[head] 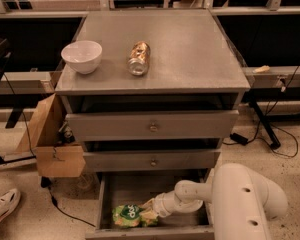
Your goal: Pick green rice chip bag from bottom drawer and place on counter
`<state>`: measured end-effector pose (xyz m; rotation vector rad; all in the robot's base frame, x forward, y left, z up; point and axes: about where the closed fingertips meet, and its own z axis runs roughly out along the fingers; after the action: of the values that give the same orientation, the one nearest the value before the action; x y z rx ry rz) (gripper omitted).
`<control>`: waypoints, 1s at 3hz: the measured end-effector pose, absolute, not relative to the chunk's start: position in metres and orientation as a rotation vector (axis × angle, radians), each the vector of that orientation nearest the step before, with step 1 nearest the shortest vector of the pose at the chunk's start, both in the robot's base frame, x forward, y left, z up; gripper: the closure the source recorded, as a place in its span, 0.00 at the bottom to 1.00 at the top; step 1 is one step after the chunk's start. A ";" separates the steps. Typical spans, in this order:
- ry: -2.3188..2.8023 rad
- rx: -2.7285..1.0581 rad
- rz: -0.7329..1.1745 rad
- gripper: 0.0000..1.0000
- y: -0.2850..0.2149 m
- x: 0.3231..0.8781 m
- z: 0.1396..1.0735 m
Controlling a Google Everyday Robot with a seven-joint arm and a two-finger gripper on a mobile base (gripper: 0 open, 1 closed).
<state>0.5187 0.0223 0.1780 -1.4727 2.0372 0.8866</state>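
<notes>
The green rice chip bag lies on the floor of the open bottom drawer, near its front left. My gripper reaches into the drawer from the right on a white arm and sits at the bag's right end, touching it. The counter is the grey top of the cabinet above.
A white bowl and a shiny brown-gold can on its side rest on the counter's left half. Two slightly open drawer fronts with brass knobs sit above the open drawer. A cardboard box stands left of the cabinet; cables lie right.
</notes>
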 end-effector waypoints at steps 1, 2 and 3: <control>1.940 -1.411 0.911 1.00 0.021 0.509 0.208; 1.821 -1.365 0.927 1.00 0.021 0.495 0.257; 1.758 -1.356 0.937 1.00 0.019 0.483 0.296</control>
<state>0.4827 0.0194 0.2957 -1.3559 1.7577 0.9373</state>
